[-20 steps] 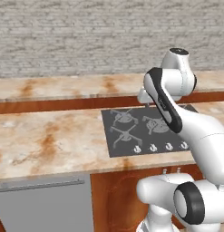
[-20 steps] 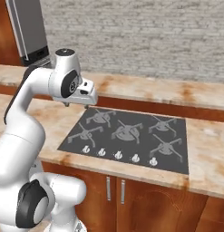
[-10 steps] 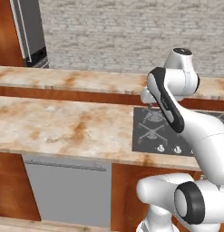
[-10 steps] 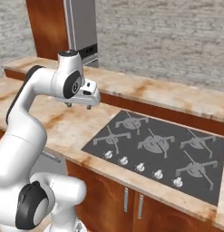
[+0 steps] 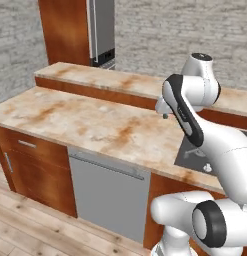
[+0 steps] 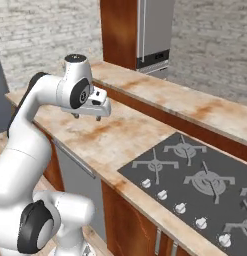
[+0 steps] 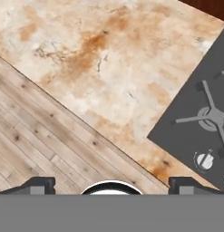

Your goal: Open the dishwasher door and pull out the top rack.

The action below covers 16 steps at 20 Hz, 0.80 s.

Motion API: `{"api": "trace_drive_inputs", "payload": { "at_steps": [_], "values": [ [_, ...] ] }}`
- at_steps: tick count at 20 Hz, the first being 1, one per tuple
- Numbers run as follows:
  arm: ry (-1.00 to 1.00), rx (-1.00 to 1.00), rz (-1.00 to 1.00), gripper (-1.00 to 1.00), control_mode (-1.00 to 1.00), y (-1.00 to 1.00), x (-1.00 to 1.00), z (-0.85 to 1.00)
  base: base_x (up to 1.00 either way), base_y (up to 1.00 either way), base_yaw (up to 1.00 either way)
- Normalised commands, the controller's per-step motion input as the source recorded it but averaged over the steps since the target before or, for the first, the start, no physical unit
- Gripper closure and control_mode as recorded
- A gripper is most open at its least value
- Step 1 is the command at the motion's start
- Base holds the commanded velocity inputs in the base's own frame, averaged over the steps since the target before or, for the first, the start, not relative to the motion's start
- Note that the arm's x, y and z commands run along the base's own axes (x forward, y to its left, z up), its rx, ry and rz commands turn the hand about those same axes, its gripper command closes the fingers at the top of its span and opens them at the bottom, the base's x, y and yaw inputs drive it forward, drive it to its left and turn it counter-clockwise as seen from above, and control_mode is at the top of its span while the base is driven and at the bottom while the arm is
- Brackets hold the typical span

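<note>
Dishwasher door [image 5: 109, 194] shut, one bar handle [image 5: 107, 166], gripper [image 6: 87, 116] above counter [image 5: 90, 122]

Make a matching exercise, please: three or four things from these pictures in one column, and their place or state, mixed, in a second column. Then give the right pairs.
Things:
1. dishwasher door
2. tool
3. stove
4. refrigerator

Places or states:
A. hangs above the counter
B. shut, under the counter
C. stands at the far wall
D. set flat into the counter

Pairs: 1-B, 2-A, 3-D, 4-C
</note>
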Motion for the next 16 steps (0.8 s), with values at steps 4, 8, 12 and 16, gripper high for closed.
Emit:
{"api": "trace_drive_inputs", "payload": {
  "at_steps": [4, 8, 12, 16],
  "values": [
    [0.00, 0.00, 0.00, -1.00, 1.00, 0.00, 0.00, 0.00, 0.00, -0.27, 0.46],
    [0.00, 0.00, 0.00, -1.00, 1.00, 0.00, 0.00, 0.00, 0.00, -0.14, 0.35],
    [0.00, 0.00, 0.17, -1.00, -1.00, 0.00, 0.00, -0.10, 0.00, 0.00, 0.06],
    [0.00, -0.09, 0.19, -1.00, -1.00, 0.32, 0.00, -0.09, 0.00, 0.00, 0.00]
  ]
}}
